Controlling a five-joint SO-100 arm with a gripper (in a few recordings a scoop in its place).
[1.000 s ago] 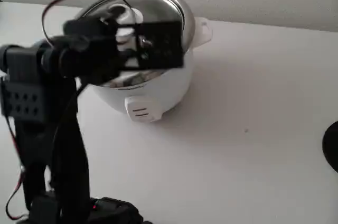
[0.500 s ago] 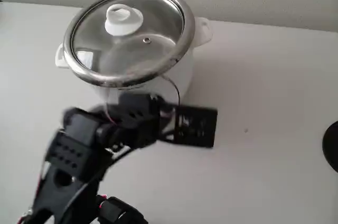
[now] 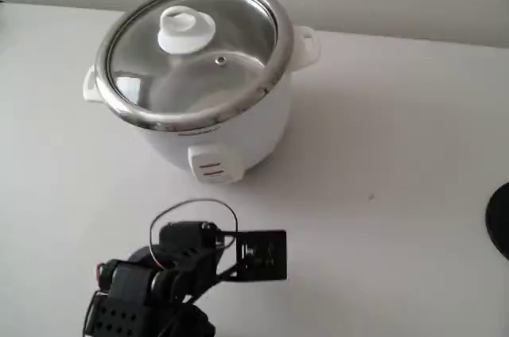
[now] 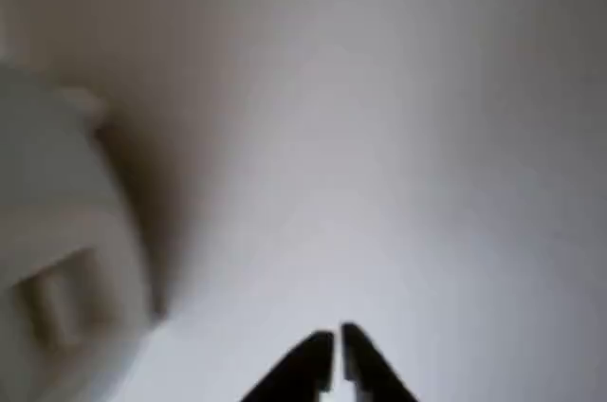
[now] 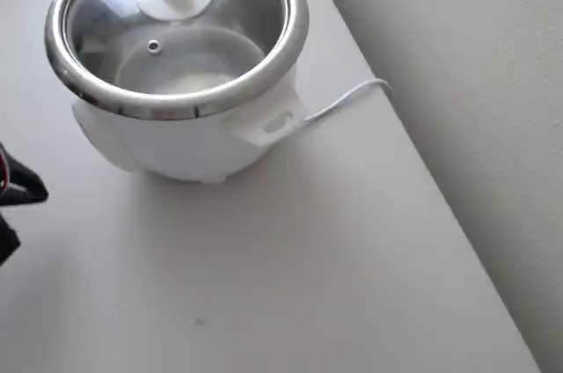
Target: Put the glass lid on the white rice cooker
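The glass lid [image 3: 195, 51] rests on the white rice cooker [image 3: 238, 126], its metal rim sitting on the pot's rim and its white knob [image 3: 185, 29] pointing up. The overhead view shows the same: lid [image 5: 176, 30] on cooker [image 5: 185, 140], vent hole near the centre. My gripper [image 3: 266, 256] is low at the front of the table, well apart from the cooker. In the wrist view the gripper [image 4: 338, 350] is shut with nothing held, and the cooker's blurred white side [image 4: 57, 260] is on the left.
A white power cord [image 5: 343, 100] runs from the cooker's back toward the wall. A dark round object [image 3: 501, 218] pokes in at the right edge. The pale table [image 3: 382, 194] lies bare to the cooker's right and front.
The arm has pulled away from above the cooker, dropping down and back to the front of the table. The lid has stayed on the cooker.
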